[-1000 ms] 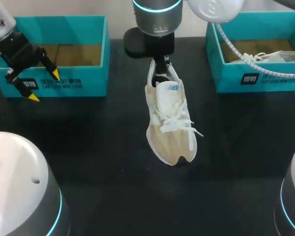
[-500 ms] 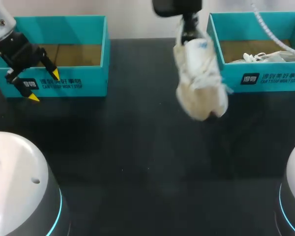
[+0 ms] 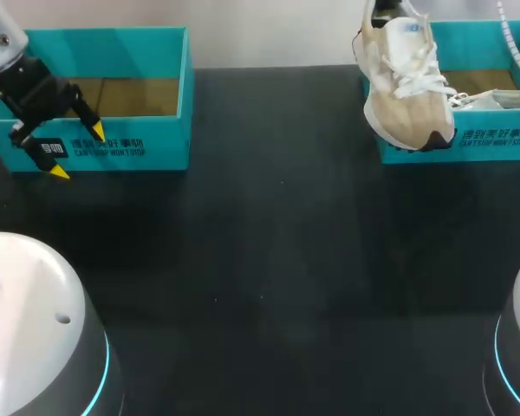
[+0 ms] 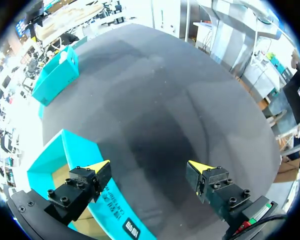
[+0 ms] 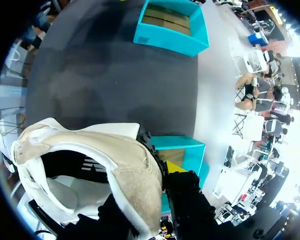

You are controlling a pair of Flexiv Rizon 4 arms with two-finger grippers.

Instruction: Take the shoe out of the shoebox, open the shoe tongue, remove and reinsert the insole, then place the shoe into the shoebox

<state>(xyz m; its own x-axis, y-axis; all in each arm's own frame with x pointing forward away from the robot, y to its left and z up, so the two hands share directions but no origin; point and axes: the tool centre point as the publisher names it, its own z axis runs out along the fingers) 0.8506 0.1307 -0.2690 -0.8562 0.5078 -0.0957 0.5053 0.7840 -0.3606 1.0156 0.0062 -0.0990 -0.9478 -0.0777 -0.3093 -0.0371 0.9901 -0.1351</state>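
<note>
A white and beige shoe hangs in the air, toe down, over the front left corner of the right teal shoebox. My right gripper is shut on the shoe's heel collar, one finger inside and one outside. In the head view only a dark bit of that gripper shows above the heel. My left gripper stands open and holds nothing, at the front left of the left teal shoebox. In the left wrist view that gripper spans the box's wall and bare table.
Another white shoe lies in the right shoebox. The left shoebox shows a bare brown bottom. The black table stretches between the boxes and toward the front.
My right arm has carried the shoe up and to the right, from the table's middle back to the right shoebox's corner. The left arm has stayed still.
</note>
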